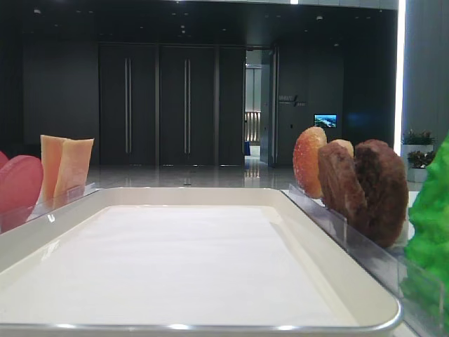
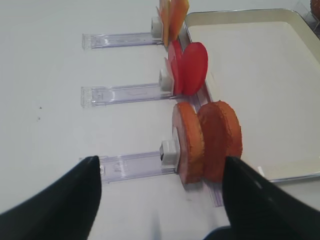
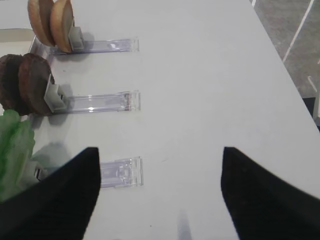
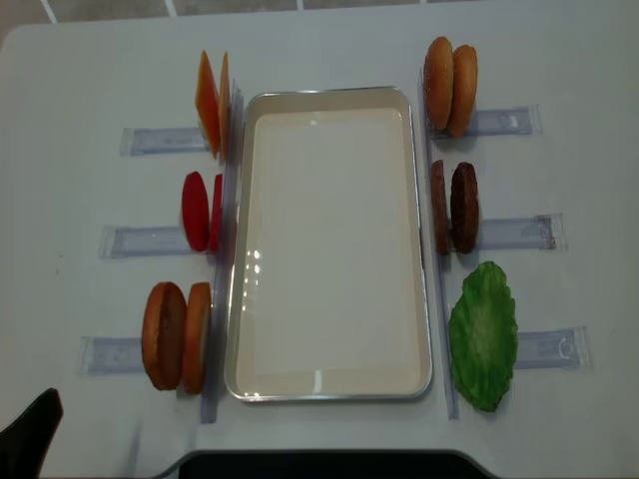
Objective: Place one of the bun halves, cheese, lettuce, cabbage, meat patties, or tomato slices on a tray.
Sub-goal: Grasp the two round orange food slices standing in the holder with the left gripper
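Tray (image 4: 329,389) long axis running front to back, bun halves (image 2: 207,141) on edge, left gripper (image 2: 157,200) wide open, empty

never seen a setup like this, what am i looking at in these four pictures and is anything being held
A two-armed robot works at a white table with toy burger parts. One picture looks straight down, one sits low at the tray's edge, and two come from cameras on the wrists. The tray holds nothing yet. Left of it, standing in clear racks: cheese, tomato slices and two bun halves. Right of it: more buns, meat patties and lettuce. The dark shapes at the bottom of each wrist picture are the fingers of the left hand and right hand. Both are open and hold nothing.
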Motion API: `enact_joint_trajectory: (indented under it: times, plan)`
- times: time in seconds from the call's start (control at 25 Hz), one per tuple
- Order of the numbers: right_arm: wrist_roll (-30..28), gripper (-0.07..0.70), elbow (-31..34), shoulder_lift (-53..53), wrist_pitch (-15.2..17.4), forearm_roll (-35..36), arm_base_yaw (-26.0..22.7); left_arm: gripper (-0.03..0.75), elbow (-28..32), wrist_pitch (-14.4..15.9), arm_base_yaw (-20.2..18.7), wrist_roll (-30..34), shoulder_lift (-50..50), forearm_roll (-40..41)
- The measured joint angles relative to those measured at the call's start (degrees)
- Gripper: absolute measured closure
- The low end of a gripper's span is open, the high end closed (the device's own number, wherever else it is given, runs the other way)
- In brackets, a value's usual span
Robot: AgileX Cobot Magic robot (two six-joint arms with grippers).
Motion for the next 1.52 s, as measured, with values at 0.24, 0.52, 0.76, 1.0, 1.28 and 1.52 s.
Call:
enact_joint_trajectory:
  times: [0.24, 0.52, 0.76, 1.0, 1.28, 1.52]
  plan:
    - [0.0, 0.146, 0.0, 0.0, 0.0, 0.0, 0.0, 0.139, 0.0, 0.0, 0.0, 0.0, 0.0, 0.1]
    - [0.0, 0.146, 0.0, 0.0, 0.0, 0.0, 0.0, 0.153, 0.0, 0.0, 0.0, 0.0, 0.0, 0.1]
    - [0.0, 0.146, 0.0, 0.0, 0.0, 0.0, 0.0, 0.230, 0.0, 0.0, 0.0, 0.0, 0.0, 0.2]
    - [0.0, 0.146, 0.0, 0.0, 0.0, 0.0, 0.0, 0.239, -0.1, 0.0, 0.0, 0.0, 0.7, 1.4]
    - [0.0, 0.146, 0.0, 0.0, 0.0, 0.0, 0.0, 0.239, -3.8, 3.0, 0.0, -2.5, 11.9, 2.1]
    - [0.0, 0.146, 0.0, 0.0, 0.0, 0.0, 0.0, 0.239, -6.9, 4.8, 0.0, -3.3, 20.4, 2.3]
